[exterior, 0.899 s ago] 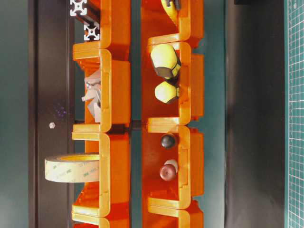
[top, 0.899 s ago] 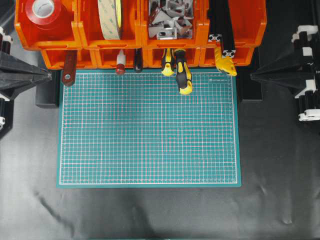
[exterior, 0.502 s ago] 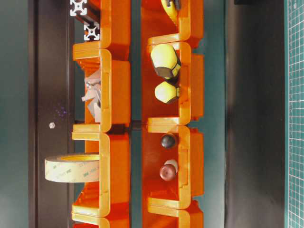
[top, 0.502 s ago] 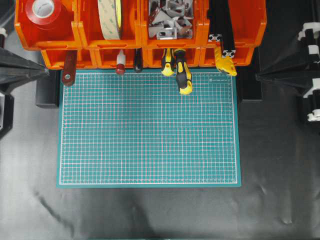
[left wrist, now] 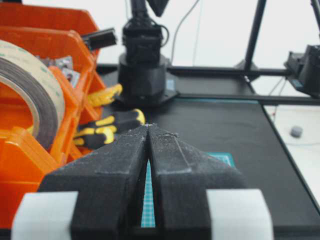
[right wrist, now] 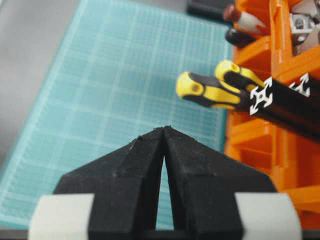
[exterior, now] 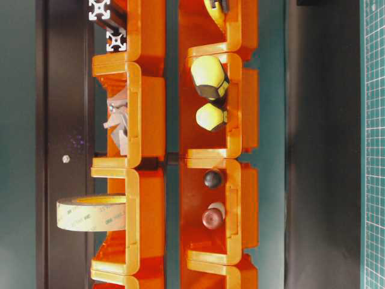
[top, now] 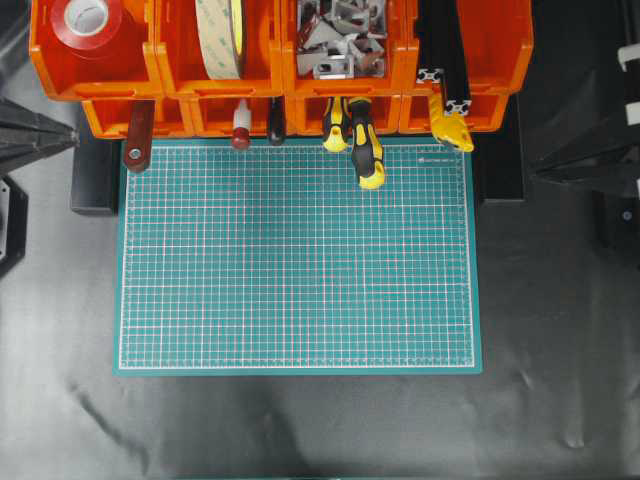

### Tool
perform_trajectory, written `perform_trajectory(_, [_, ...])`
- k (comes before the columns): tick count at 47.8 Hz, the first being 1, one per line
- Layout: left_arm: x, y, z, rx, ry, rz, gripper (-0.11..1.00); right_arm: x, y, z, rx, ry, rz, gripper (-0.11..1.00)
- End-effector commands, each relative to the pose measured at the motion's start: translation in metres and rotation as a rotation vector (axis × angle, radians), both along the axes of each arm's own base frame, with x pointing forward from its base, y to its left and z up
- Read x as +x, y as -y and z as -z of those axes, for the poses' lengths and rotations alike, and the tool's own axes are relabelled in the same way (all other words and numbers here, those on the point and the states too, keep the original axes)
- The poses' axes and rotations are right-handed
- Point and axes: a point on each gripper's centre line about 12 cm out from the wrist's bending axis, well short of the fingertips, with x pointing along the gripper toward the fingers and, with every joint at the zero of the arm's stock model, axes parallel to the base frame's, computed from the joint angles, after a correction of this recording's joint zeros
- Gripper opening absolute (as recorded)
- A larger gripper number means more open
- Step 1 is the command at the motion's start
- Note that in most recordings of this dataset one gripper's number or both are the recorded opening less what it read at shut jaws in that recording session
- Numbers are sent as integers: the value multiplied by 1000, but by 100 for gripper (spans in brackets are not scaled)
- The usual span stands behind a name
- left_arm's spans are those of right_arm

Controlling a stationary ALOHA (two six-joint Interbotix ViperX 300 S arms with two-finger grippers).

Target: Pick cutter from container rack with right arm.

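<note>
Cutter hangs from the container rack, ahead of the right end effector and well apart — fingertips pressed together, empty. Risk: nearby screwdrivers and black aluminium extrusions crowd the approach — a stray line could snag them.

Cutter mostly hidden inside container rack; rack top cut off by overhead frame edge.
</note>
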Motion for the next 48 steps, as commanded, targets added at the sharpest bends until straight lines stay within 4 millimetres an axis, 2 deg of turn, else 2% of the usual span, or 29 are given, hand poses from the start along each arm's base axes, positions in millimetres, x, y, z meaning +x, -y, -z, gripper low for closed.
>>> perform_trajectory(1, [1,0,-10,-3,15,1,2,10,0,-10,-94,-68,6,0])
perform_trajectory(10, [1,0,-9,-3,8,1,2,23,-5,17,-249,-294,48,0])
perform_trajectory(18, [0,0,-10,-3,9,1,2,33,-14,26,-385,-322,144,0])
perform_trajectory(23, [1,0,-9,-3,8,1,2,32,-19,29,-503,-324,269,0])
perform_trajectory(28, [1,0,-8,-3,5,1,2,32,-29,37,-580,-293,321,0])
perform_trajectory(36, [1,0,-9,-3,6,1,2,33,-37,57,-588,-293,323,0])
perform_trajectory(44, [0,0,-9,-3,8,1,2,36,-38,61,-588,-292,310,1])
perform_trajectory(48, [1,0,-9,-3,8,1,2,35,-38,63,-590,-294,307,6])
